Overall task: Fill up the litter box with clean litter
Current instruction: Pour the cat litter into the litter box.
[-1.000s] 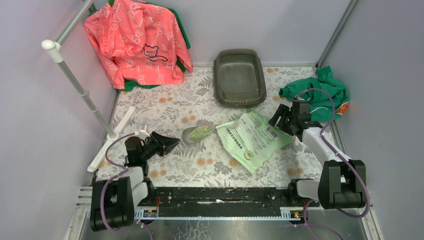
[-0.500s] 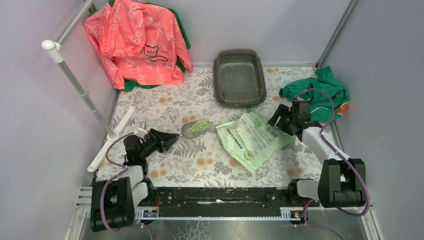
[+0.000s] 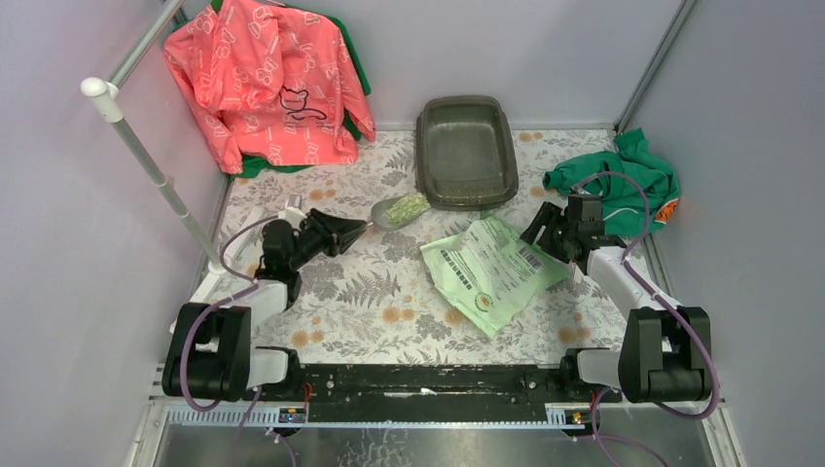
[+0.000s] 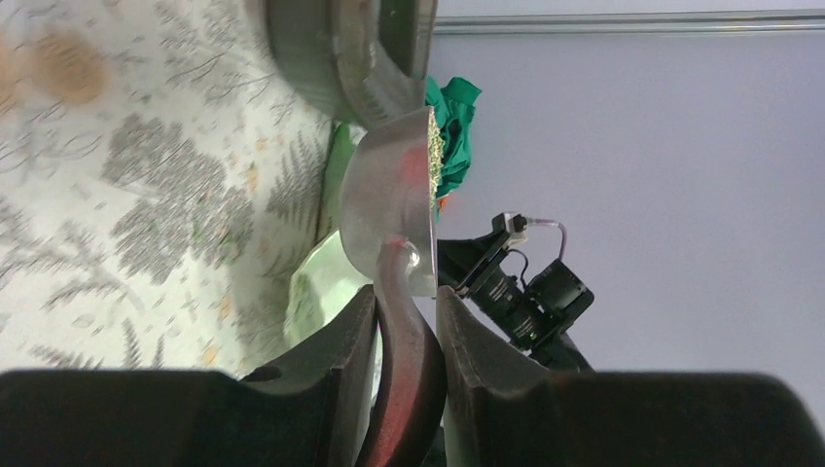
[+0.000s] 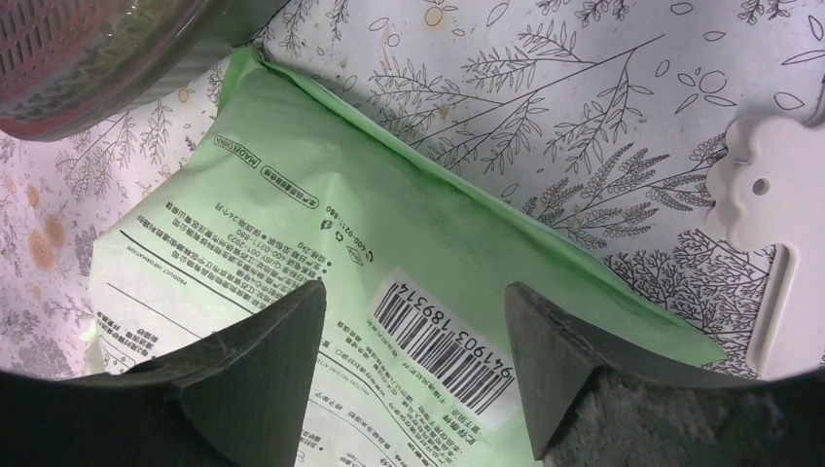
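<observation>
gripping the scoop (image 3: 397,211) by its handle, the left gripper (image 3: 355,232) is clamped on it; the wrist view shows a finger pressed against each side of the dark handle. the scoop's bowl carries a small heap of litter (image 3: 409,205), pale green and beige grains, and points toward the litter box (image 3: 467,151). the bowl's tip is just beside the box's near left corner; whether they touch cannot be told. the litter box sits at the far middle of the table (image 3: 360,292), close to the back wall, its long side running away from the arms.

the right gripper (image 3: 540,232) has its fingers spread wide apart, holding nothing, over the right end of the bag (image 3: 491,268). the light green bag lies flat, near the box's front edge, barcode up in the wrist view. a white clip (image 5: 769,224) lies on the table beside the bag. a pink jacket (image 3: 263,83) hangs at far left, and a green cloth (image 3: 623,180) is bunched at far right.
</observation>
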You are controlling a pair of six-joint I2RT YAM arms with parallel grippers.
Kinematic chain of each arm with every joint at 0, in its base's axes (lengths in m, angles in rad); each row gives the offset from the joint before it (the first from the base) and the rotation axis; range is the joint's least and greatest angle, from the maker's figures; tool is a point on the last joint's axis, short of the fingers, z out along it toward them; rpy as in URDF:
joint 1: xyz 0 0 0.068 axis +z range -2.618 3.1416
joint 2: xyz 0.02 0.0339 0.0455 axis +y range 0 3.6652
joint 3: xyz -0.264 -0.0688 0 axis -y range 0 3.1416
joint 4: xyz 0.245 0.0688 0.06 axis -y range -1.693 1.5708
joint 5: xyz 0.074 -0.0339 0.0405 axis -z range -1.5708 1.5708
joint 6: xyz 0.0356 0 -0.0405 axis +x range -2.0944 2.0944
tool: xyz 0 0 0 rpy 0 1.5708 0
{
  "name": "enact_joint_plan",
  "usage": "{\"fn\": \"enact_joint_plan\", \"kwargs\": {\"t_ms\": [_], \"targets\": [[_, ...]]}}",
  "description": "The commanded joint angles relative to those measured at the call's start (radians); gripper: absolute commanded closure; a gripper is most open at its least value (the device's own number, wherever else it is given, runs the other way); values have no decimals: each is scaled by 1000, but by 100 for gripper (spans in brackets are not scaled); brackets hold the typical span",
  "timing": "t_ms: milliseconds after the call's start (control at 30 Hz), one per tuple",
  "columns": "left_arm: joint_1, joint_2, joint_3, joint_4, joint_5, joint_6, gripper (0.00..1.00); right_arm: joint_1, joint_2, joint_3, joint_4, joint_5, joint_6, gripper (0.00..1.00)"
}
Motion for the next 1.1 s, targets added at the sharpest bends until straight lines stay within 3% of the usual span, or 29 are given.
{"fn": "enact_joint_plan", "kwargs": {"t_ms": [0, 567, 1067], "targets": [[-56, 54, 154, 63, -109, 11, 100, -4, -9, 15, 29, -19, 7, 25], [-239, 632, 908, -177, -271, 188, 100, -4, -4, -2, 50, -44, 16, 24], [-358, 892, 1441, -582, -509, 635, 100, -8, -1, -6, 70, -65, 19, 24]]}}
